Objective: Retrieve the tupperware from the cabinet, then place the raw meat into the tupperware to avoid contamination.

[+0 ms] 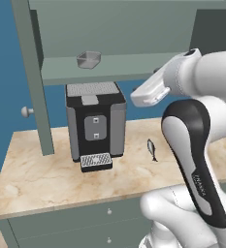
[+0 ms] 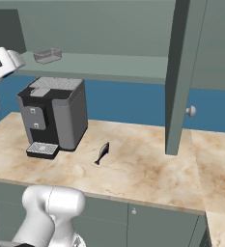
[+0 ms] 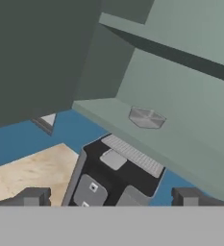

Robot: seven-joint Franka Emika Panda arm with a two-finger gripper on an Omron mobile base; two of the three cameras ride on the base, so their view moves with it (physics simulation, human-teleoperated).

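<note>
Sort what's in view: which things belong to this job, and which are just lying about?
Job:
- tupperware, on the open cabinet's bottom shelf
- raw meat, a fish on the counter
- end effector, open, empty

Lying about:
- coffee machine
- its drip tray

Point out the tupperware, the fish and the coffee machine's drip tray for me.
tupperware (image 1: pixel 88 59): left base view, middle of its front wall.
fish (image 2: pixel 102 153): right base view, middle of its body.
drip tray (image 1: pixel 96 161): left base view, centre of its grate.

White rounded arm (image 1: pixel 201 145) segments with glossy black joint covers.
</note>
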